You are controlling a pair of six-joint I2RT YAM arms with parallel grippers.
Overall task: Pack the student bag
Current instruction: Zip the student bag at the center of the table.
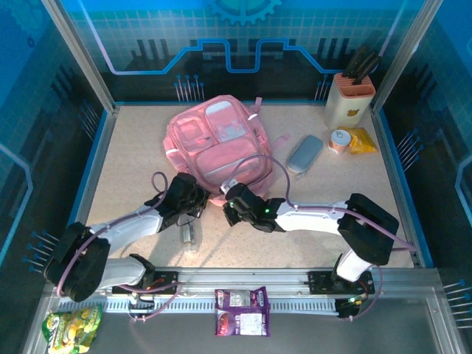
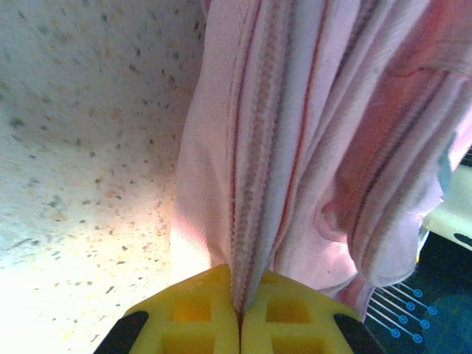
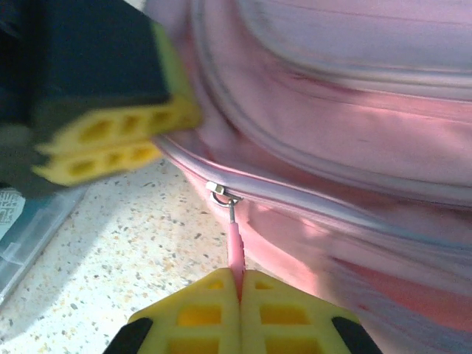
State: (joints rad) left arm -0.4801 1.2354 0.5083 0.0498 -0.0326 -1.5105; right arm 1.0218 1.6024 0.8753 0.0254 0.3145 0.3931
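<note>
The student bag (image 1: 217, 144) is a big pink backpack lying flat at the middle of the table, its lower edge toward the arms. My left gripper (image 1: 204, 198) sits at that lower edge; in the left wrist view it (image 2: 240, 296) is shut on a fold of the bag's fabric (image 2: 310, 147) along a zipper seam. Just to its right, my right gripper (image 1: 227, 200) is shut on the pink zipper pull (image 3: 236, 254), with its yellow tips (image 3: 240, 284) pressed together below the metal slider (image 3: 221, 192). The left gripper's yellow fingers (image 3: 110, 140) show at upper left in the right wrist view.
A grey pencil case (image 1: 304, 153) lies right of the bag. Behind it are a tape roll (image 1: 339, 141), a yellow packet (image 1: 361, 140) and a beige knife block (image 1: 349, 99). A small clear box (image 1: 189, 236) lies near the left arm. Snack packets (image 1: 242, 310) (image 1: 71, 327) rest on the front ledge.
</note>
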